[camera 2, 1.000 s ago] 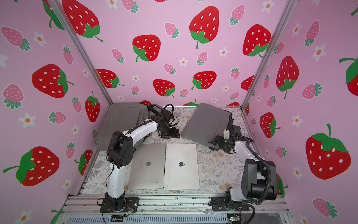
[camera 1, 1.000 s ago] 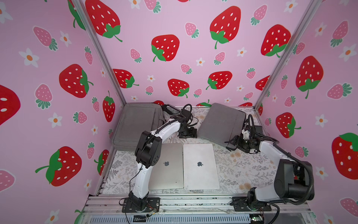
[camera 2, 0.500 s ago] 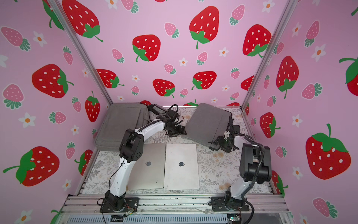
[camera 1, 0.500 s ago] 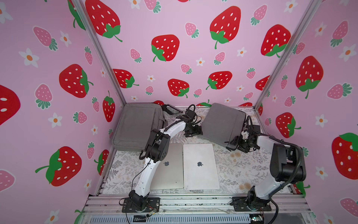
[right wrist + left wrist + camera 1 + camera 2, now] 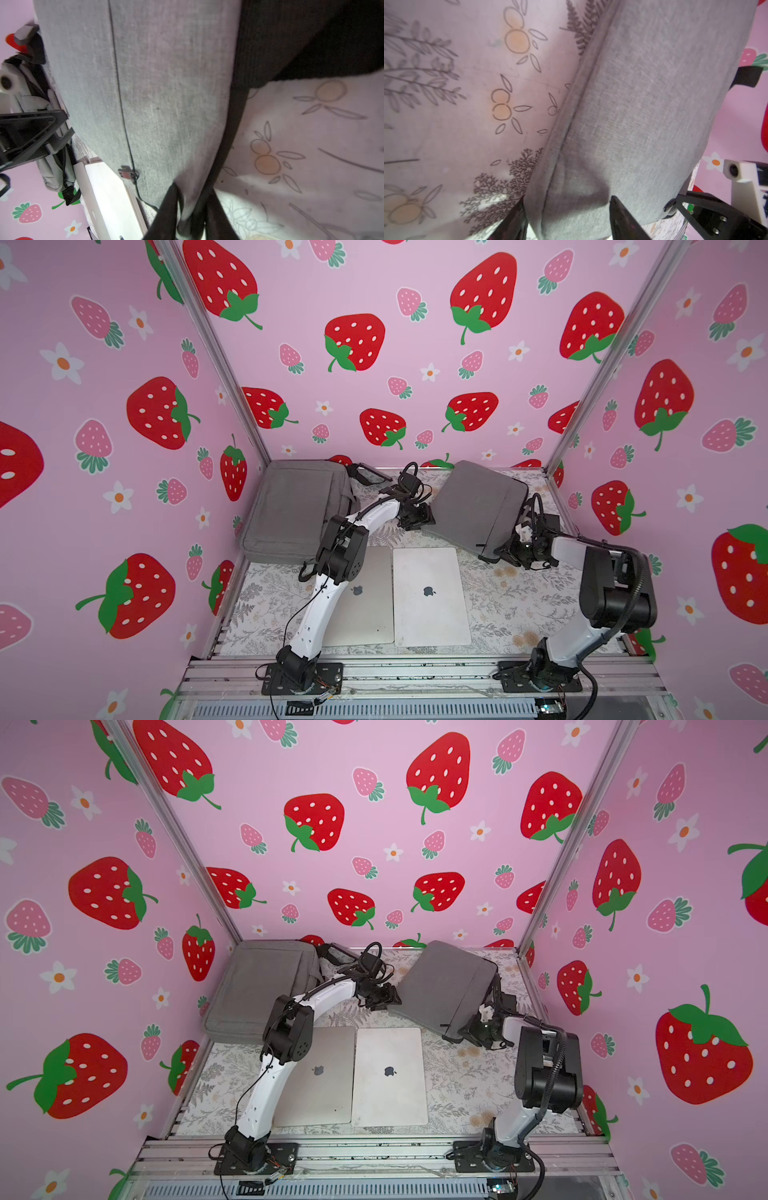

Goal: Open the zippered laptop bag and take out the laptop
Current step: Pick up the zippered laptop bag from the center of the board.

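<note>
A grey zippered laptop bag [image 5: 478, 506] [image 5: 449, 986] lies at the back right, zipped, so the laptop is hidden. My left gripper [image 5: 419, 518] [image 5: 566, 207] is at the bag's [image 5: 643, 104] left corner, one finger under the edge and one on the top face, not yet shut on the fabric. My right gripper [image 5: 505, 549] [image 5: 191, 193] is at the near right corner, shut on a pinch of the bag's [image 5: 166, 83] edge beside its dark zipper band. A small metal zipper pull [image 5: 126, 172] hangs close to that corner.
A second grey bag [image 5: 295, 510] lies at the back left, its black strap [image 5: 370, 475] trailing toward the middle. Two closed silver computers [image 5: 430, 597] [image 5: 368, 601] lie side by side at the front, the left arm crossing over one. Pink walls close three sides.
My left gripper has moved right onto the bag's left corner and narrowed. My right gripper has closed on the bag's near right corner, and its arm has drawn in.
</note>
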You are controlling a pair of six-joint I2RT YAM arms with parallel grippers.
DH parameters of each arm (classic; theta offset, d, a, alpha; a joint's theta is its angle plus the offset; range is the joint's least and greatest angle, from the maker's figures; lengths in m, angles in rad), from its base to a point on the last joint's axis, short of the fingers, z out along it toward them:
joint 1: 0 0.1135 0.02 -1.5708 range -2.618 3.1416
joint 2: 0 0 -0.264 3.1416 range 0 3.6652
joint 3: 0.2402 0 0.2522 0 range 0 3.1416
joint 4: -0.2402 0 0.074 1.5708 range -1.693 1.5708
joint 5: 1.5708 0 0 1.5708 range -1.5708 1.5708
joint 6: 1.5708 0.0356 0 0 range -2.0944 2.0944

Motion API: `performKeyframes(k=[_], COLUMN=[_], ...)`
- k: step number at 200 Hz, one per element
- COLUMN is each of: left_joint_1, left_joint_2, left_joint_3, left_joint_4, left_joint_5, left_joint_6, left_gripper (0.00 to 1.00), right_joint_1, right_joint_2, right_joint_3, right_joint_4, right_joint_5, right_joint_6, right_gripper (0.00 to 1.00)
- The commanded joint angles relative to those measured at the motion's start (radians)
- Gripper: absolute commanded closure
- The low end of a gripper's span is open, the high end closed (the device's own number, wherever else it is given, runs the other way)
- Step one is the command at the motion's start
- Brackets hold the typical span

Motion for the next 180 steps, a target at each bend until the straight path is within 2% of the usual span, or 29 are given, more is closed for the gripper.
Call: performKeyframes(k=[1, 45, 89, 126, 155, 180], left_joint_1=[-0.018, -0.018, -0.022, -0.037, -0.054, -0.118], left_joint_2=[0.013, -0.077, -0.224, -0.336, -0.392, -0.419], left_joint_3=[0.049, 0.057, -0.029, -0.155, -0.222, -0.258], left_joint_4=[0.001, -0.078, -0.051, 0.013, 0.031, 0.025], left_joint_5=[0.038, -0.076, -0.155, -0.163, -0.107, -0.208], left_joint_6=[-0.001, 0.15, 0.306, 0.464, 0.63, 0.842], left_gripper=[0.4, 0.28, 0.24, 0.23, 0.24, 0.24], right_joint_1=[0.039, 0.085, 0.124, 0.14, 0.147, 0.147], right_joint_2=[-0.065, -0.184, -0.265, -0.261, -0.255, -0.256], right_joint_3=[-0.046, -0.126, -0.129, -0.076, -0.03, 0.019], right_joint_4=[0.051, 0.132, 0.139, 0.102, 0.053, -0.016], right_joint_5=[-0.116, -0.097, -0.066, -0.081, -0.104, -0.11], right_joint_6=[0.061, 0.212, 0.299, 0.283, 0.246, 0.194], right_gripper=[0.81, 0.88, 0.91, 0.93, 0.96, 0.98])
